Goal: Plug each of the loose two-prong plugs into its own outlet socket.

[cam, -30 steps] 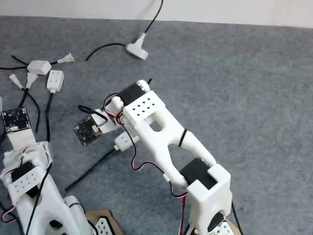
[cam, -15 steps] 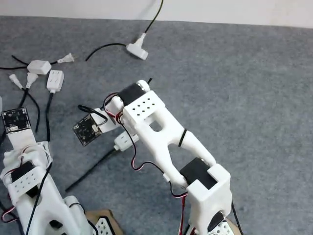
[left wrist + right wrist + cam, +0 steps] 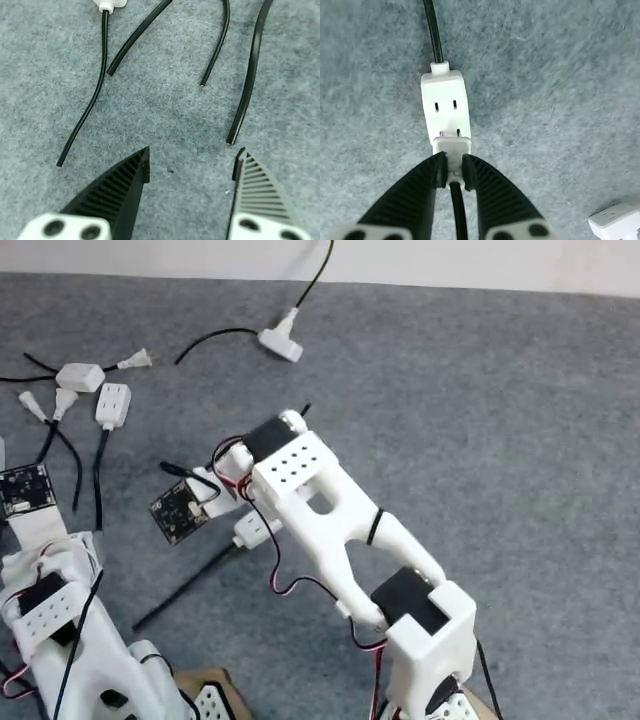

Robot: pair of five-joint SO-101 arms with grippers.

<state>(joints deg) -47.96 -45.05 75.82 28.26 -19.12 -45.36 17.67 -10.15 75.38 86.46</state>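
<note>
My right gripper (image 3: 452, 162) is shut on a white two-prong plug (image 3: 451, 148) with a black cord. The plug's front meets the end slots of a white outlet block (image 3: 445, 106) lying on the grey carpet, and a second pair of slots on the block shows free. In the high view that outlet block (image 3: 250, 530) pokes out from under the right arm near the middle. My left gripper (image 3: 192, 155) hangs open over bare carpet among black cords (image 3: 247, 75), holding nothing. A loose plug (image 3: 135, 361) and another outlet block (image 3: 112, 400) lie at the far left.
A flat white outlet block on a black cord lies at the back centre. White plugs (image 3: 32, 405) and an adapter (image 3: 80, 376) cluster at the far left. Another white outlet (image 3: 615, 220) sits close to the right gripper. Open carpet (image 3: 500, 440) stretches to the right.
The right arm has lowered slightly with the plug still held. The left arm's wrist has shifted a little to the left.
</note>
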